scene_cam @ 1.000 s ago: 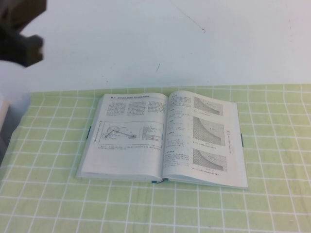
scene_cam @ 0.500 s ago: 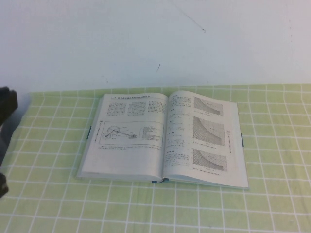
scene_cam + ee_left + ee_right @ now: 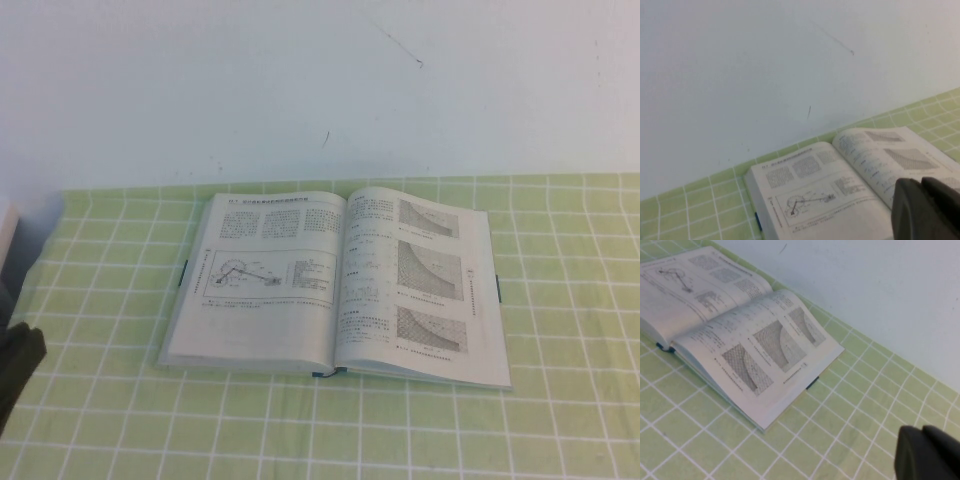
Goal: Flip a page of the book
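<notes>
Thick softcover textbook [image 3: 335, 285], white pages w/ small black print, thin blue-teal cover edge, lies open and flat on green-and-white checked cloth [image 3: 560, 330] near the white wall [image 3: 320, 80], about centre of table. Spine gutter runs front-to-back; long axis of the open spread runs left-right. Left page [image 3: 262, 285] carries a machine-part line drawing; right page [image 3: 420, 285] carries three grey hatched charts. Left gripper [image 3: 927, 210]: dark body only, at frame edge in left wrist view, looking across the left half of the book toward the wall; in high view a dark shape at the left table edge [image 3: 18, 370], prob. left arm, well apart from the book. Fingers closed. Right gripper [image 3: 927, 455]: dark body in right wrist view, off the book's right outer edge over bare cloth, apart from it; not seen in high view; closed too. Neither touches paper. Judgement: both roughly equally placed; page turn needs a free outer page edge lifted and carried across the gutter. Print too small to read; no brand visible.
</notes>
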Controlling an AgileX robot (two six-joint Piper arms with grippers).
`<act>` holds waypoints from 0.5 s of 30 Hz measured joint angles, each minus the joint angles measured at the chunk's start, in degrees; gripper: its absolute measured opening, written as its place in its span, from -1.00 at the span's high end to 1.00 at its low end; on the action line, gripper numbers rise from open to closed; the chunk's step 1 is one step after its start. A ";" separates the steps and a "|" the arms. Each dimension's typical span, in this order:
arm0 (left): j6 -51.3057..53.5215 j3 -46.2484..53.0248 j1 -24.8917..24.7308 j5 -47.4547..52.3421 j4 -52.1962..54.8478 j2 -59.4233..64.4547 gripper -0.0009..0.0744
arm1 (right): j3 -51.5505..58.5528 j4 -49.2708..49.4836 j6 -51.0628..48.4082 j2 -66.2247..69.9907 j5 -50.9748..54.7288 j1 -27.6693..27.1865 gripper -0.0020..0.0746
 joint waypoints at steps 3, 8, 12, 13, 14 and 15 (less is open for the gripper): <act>0.00 2.46 0.00 -1.45 0.00 0.00 0.99 | 4.65 0.19 0.00 -3.46 -2.70 0.00 0.95; 0.00 4.72 0.00 -3.88 -0.16 0.11 0.99 | 8.80 0.67 0.57 -5.00 -4.68 0.00 0.95; 0.00 6.77 0.00 -6.01 -0.32 0.11 0.99 | 10.48 0.52 1.09 -5.00 -6.06 0.00 0.95; 0.00 7.26 0.00 -6.42 -0.42 0.11 0.99 | 10.79 0.30 1.13 -5.08 -6.43 0.00 0.95; 0.00 7.63 0.00 -6.58 -0.42 0.11 0.99 | 11.02 0.20 1.22 -5.08 -6.70 0.00 0.95; 0.00 7.81 0.00 -6.58 -0.42 0.11 0.99 | 11.02 0.07 1.22 -5.08 -6.83 0.00 0.95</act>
